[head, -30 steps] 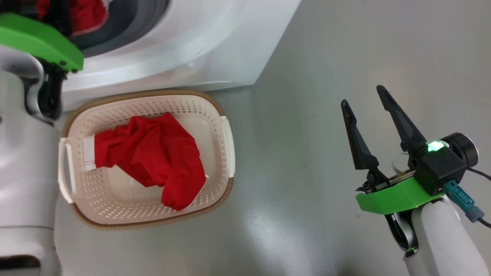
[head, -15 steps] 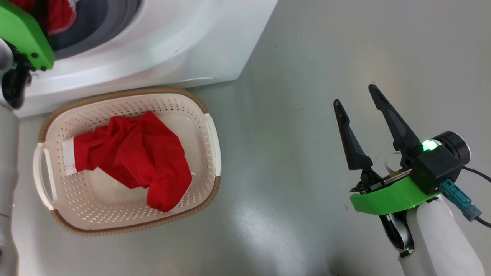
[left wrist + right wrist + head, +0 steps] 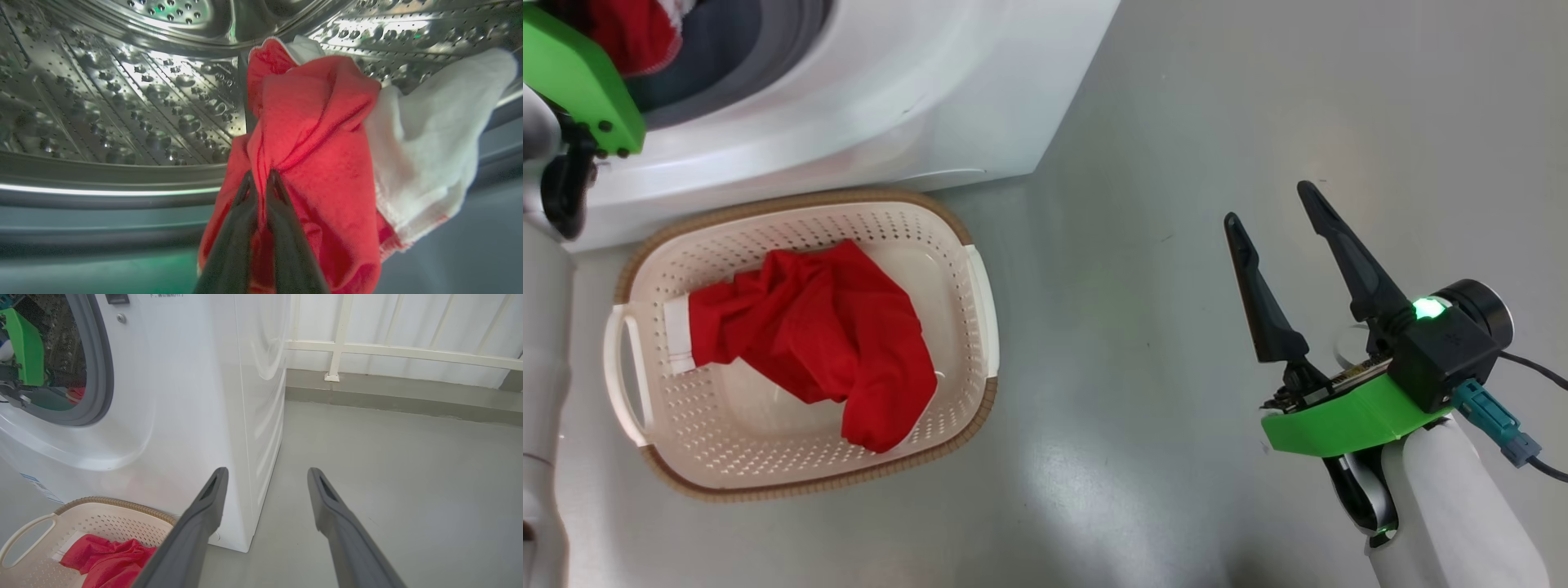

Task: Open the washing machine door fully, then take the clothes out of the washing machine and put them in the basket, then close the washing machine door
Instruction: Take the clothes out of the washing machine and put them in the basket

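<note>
My left gripper [image 3: 259, 176] reaches into the perforated steel drum [image 3: 122, 102] of the washing machine [image 3: 890, 98] and is shut on the clothes [image 3: 318, 122], a bunched red garment with a white part [image 3: 429, 143]. The head view shows that arm's green wrist plate [image 3: 580, 82] at the drum opening, with red cloth [image 3: 637, 33] beside it. Another red garment [image 3: 825, 335] lies in the basket [image 3: 980, 286] on the floor against the machine's front. My right gripper [image 3: 1270, 204] hangs open and empty over the floor, right of the basket. The washing machine door is out of view.
Grey floor [image 3: 1135, 245] stretches to the right of the machine. The right wrist view shows the machine's white side [image 3: 261, 396], the basket's corner [image 3: 102, 522] and a white railing [image 3: 339, 347] along the far wall. A cable [image 3: 1503, 425] trails from my right wrist.
The head view has shifted, so the machine and the basket sit further left in it than a second ago. My right gripper has stayed open and hardly moved.
</note>
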Available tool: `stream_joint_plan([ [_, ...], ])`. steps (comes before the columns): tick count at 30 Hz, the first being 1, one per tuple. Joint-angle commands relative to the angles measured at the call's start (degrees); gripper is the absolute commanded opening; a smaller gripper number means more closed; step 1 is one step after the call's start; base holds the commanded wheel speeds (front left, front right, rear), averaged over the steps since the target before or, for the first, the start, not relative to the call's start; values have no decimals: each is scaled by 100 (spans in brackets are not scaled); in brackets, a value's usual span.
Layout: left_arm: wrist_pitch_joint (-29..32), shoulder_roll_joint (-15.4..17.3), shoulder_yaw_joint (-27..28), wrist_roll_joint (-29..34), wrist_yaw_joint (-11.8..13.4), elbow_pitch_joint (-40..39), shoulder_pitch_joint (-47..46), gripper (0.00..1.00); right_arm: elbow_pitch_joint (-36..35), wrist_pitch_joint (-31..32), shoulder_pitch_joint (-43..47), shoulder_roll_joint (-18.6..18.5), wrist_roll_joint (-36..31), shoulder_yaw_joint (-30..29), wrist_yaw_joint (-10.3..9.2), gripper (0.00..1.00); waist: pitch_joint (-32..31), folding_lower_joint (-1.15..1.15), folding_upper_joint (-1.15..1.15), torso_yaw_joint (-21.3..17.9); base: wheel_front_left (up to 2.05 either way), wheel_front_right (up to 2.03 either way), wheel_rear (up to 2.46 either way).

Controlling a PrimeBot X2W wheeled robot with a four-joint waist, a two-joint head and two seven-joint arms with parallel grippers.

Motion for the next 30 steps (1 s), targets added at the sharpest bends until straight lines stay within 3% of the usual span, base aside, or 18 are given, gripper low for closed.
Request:
stream_joint_plan([
  [1, -142, 228, 71, -14, 39, -158, 44, 0, -106, -36, 22, 19, 54, 109, 28, 100, -34, 0, 0, 33, 0, 0, 0],
  [14, -1719, 151, 79, -124, -107, -581, 584, 0, -62, -36, 51, 20, 50, 85, 28, 100, -306, 0, 0, 261, 0, 0, 0],
  [18, -1993, 167, 169, -62, -55, -1125, 993, 0, -40, -36, 89, 20, 45, 90, 28, 100, -446, 0, 0, 344, 0, 0, 0],
  [21, -2007, 150, 387, 64, 71, -1951, 1405, 0, -31, -36, 96, 20, 46, 98, 28, 100, -538, 0, 0, 384, 0, 0, 0],
  [26, -2009, -29, 775, 381, 233, -3261, 2350, 0, 23, -36, 109, 20, 72, 116, 28, 100, -742, 0, 0, 441, 0, 0, 0],
  [30, -2010, -163, 957, 529, 256, -3764, 2850, 0, 74, -36, 139, 20, 92, 144, 28, 100, -901, 0, 0, 464, 0, 0, 0],
])
